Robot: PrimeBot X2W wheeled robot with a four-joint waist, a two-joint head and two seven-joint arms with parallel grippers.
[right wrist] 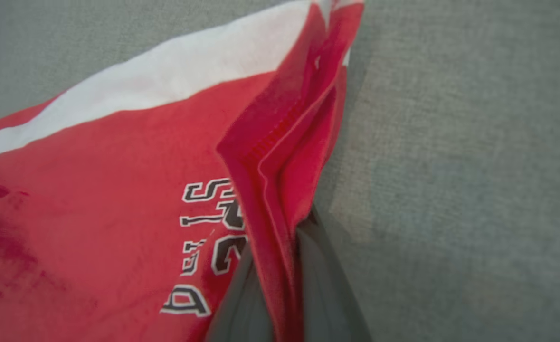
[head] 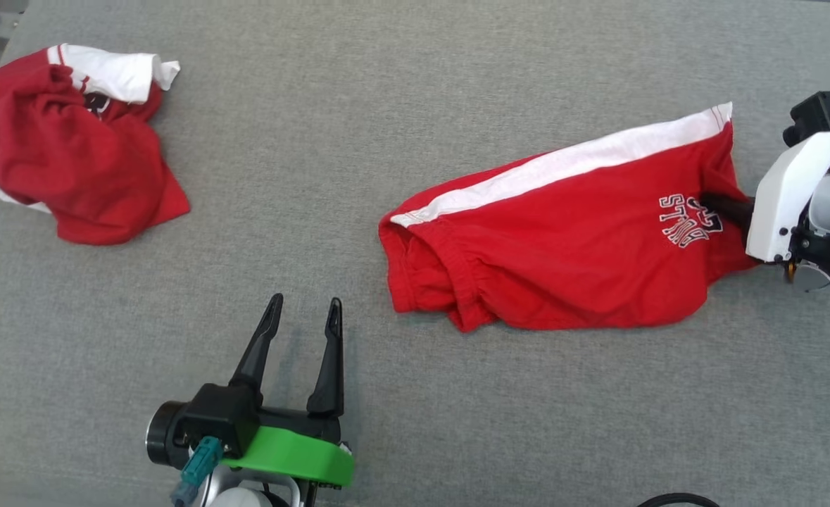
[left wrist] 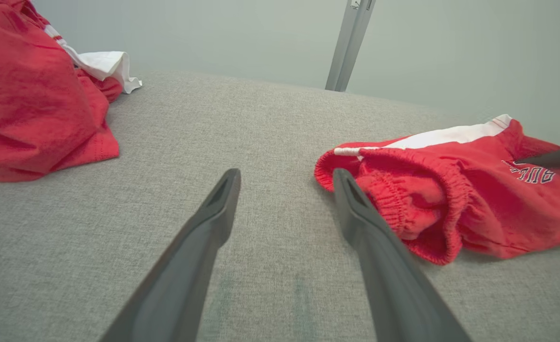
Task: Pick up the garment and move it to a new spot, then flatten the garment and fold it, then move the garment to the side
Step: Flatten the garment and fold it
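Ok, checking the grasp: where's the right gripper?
Head view, right edge: the right gripper is shut on the hem of the red shorts, beside the lettering.

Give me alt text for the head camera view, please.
Red shorts with a white side stripe lie on a grey fabric surface, their hem pinched in the shut right tool. The open left tool sits lower left; another crumpled red garment lies upper left.

The red cloth shorts (head: 562, 267) bear a white side stripe (head: 562, 165) (white-outlined black lettering (head: 689, 220)) on a grey woven surface (head: 386, 105).
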